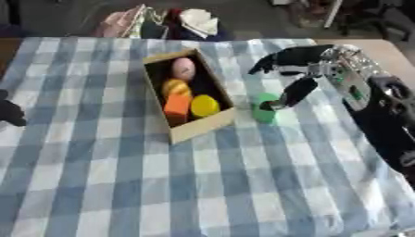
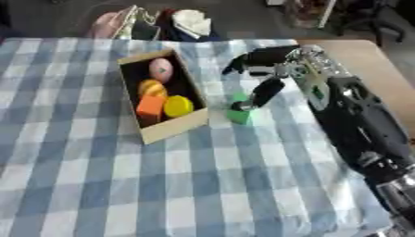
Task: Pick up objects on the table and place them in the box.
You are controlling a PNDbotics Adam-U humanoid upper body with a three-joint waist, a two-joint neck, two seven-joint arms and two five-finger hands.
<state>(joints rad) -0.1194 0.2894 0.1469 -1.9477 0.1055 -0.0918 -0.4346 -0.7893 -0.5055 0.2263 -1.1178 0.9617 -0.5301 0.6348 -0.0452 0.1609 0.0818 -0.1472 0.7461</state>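
Table w/ blue-white check cloth (image 1: 243, 185), cardboard box (image 1: 203, 127), green obj (image 1: 262, 111)

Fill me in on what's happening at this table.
The robot's right hand reaches over a green object just right of the cardboard box, its thumb above it. The box already holds a pink, an orange-yellow, an orange and a yellow object. The left hand sits idle at the left edge.
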